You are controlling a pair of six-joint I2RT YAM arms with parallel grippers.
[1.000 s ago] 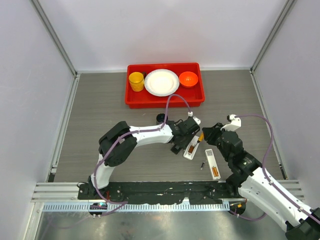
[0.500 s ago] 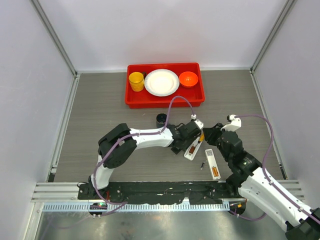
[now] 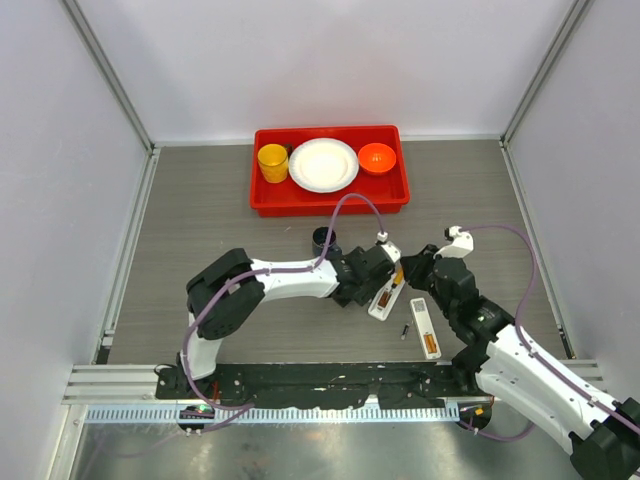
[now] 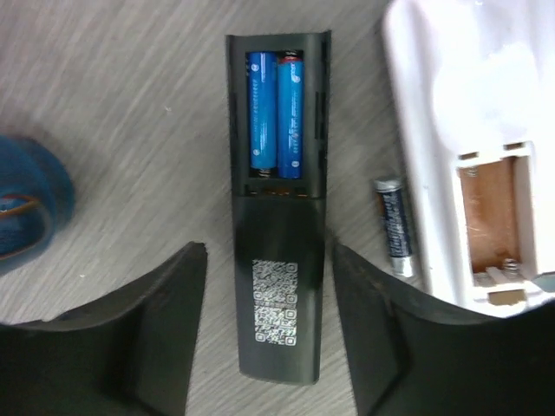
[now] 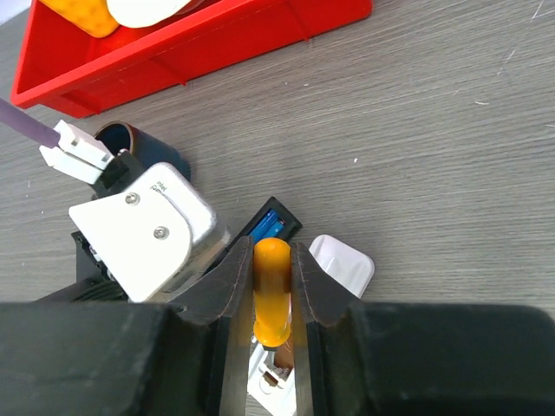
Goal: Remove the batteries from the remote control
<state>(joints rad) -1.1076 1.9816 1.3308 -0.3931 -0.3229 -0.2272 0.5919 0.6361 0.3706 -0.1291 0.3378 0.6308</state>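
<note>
Two bright blue cylindrical batteries [image 4: 262, 108] lie side by side in the open compartment at one end of a black plastic remote control [image 4: 277, 286], which rests back-up on the grey wood-grain surface [image 3: 200, 220], right of centre and nearer the near edge than the far one. A loose dark grey battery [image 4: 395, 227] lies on the surface between the black remote and a white plastic remote control [image 4: 451, 113], whose own compartment is uncovered and holds no cells.

The left hand [image 4: 267, 269] is over the black remote with its two fingers [image 4: 156, 329] spread wide, one on each side of the remote's body and gripping nothing. The right hand [image 5: 271, 251], just beside it, is clamped tight on the rounded handle of an orange-handled screwdriver [image 5: 271, 295].

A dark blue cup [image 3: 322, 238] stands just beyond the remotes. A red plastic tray [image 3: 330, 205] sits at the middle of the far edge.
</note>
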